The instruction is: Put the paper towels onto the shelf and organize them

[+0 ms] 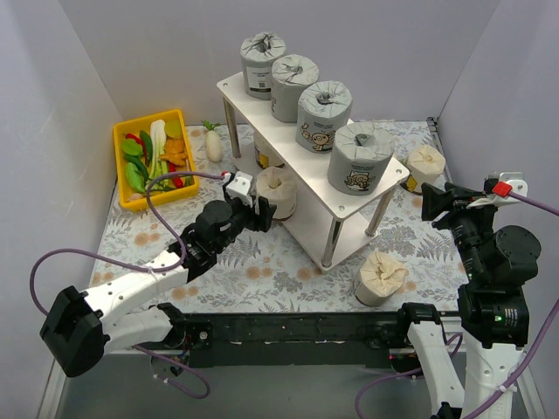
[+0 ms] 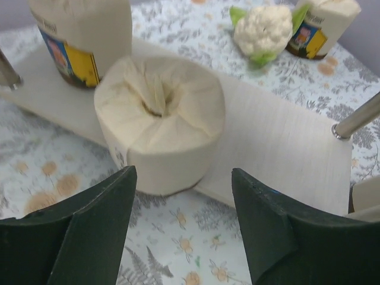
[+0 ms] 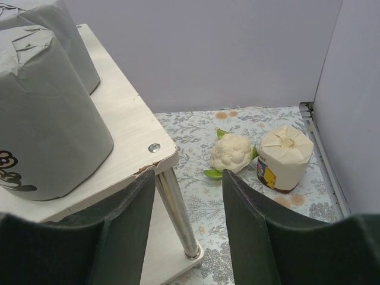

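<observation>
Facing a cream roll (image 2: pixel 159 119) at the shelf (image 2: pixel 279 148) edge — left gripper (image 2: pixel 183 178) spread.

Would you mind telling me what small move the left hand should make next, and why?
Probably ease the left hand forward until its open fingers flank the cream roll. The roll sits at the lower board's edge, seemingly overhanging it, and the fingers stop short of it.

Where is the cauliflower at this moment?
In the right wrist view, the cauliflower lies on the table, just left of a cream paper towel roll, past the corner of the shelf.
</observation>
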`<state>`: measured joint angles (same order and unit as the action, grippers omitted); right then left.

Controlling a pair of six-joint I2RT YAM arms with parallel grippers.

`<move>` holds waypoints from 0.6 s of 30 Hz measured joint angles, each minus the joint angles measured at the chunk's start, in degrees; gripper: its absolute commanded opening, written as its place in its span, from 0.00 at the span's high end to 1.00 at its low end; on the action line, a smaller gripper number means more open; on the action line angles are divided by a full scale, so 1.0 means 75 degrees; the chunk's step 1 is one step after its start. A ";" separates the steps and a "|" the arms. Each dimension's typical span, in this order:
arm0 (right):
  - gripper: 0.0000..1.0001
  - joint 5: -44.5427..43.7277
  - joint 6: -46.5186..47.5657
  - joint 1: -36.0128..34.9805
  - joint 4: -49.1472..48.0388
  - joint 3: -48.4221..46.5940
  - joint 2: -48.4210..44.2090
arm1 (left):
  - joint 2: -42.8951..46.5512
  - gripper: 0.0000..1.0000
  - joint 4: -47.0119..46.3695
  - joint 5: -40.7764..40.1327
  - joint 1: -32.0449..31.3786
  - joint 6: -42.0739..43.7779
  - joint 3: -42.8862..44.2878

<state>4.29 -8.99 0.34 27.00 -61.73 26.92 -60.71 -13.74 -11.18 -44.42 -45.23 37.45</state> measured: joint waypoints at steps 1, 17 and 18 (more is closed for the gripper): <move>0.43 0.0015 -0.0003 0.0000 0.0000 0.0000 0.0000 | -0.0050 0.36 0.0093 -0.0020 0.0000 -0.0230 -0.0114; 0.43 0.0038 -0.0003 0.0000 0.0000 0.0000 0.0000 | -0.2605 0.35 -0.0300 -0.1052 0.0003 -0.1113 0.0431; 0.43 0.0032 -0.0003 0.0000 0.0000 0.0000 0.0000 | -0.2719 0.35 -0.0382 -0.1105 0.0003 -0.1087 0.0501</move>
<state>4.54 -9.02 0.34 27.00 -61.73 26.92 -81.10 -16.60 -19.46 -44.40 -53.39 41.21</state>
